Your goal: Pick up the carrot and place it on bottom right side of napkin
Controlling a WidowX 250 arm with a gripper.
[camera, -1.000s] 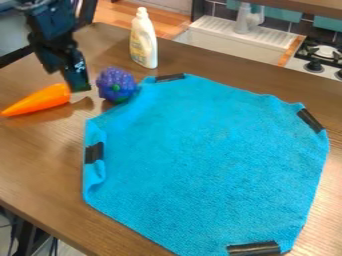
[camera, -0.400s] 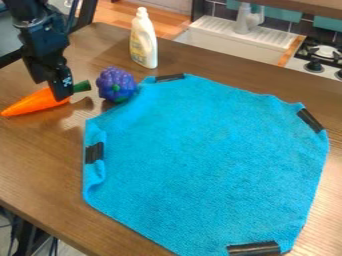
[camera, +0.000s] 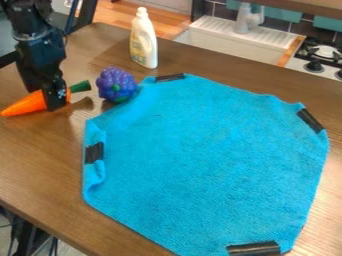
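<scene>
Sitting low over the carrot (camera: 23, 106), the tool (camera: 55, 104) covers part of its orange body, between the tapered tip and the green top (camera: 81, 86). Whether the tool is apart, together or clamped on the carrot, I cannot tell from here. The carrot lies on the table (camera: 40, 170), left of the napkin (camera: 207, 155) and clear of it, with its point toward the left edge of the view and its green end near the grapes (camera: 115, 84).

The smooth, shiny skin suggests a light, hollow plastic toy: stiff, hard to bruise, but rather slippery. It should keep its shape under a firm squeeze. The best hold is probably across the thick part, close to the green end, where most of the weight ought to be. Toward the narrow end the taper could make it squirt out or tip nose-up. The tool seems well placed for that grip, squarely across the body.

Once held, it would want a straight lift, high enough to pass the grapes and the napkin's raised left fold, then a long carry to the lower right, to be set down gently on the cloth inside the black tape (camera: 254, 249).
</scene>
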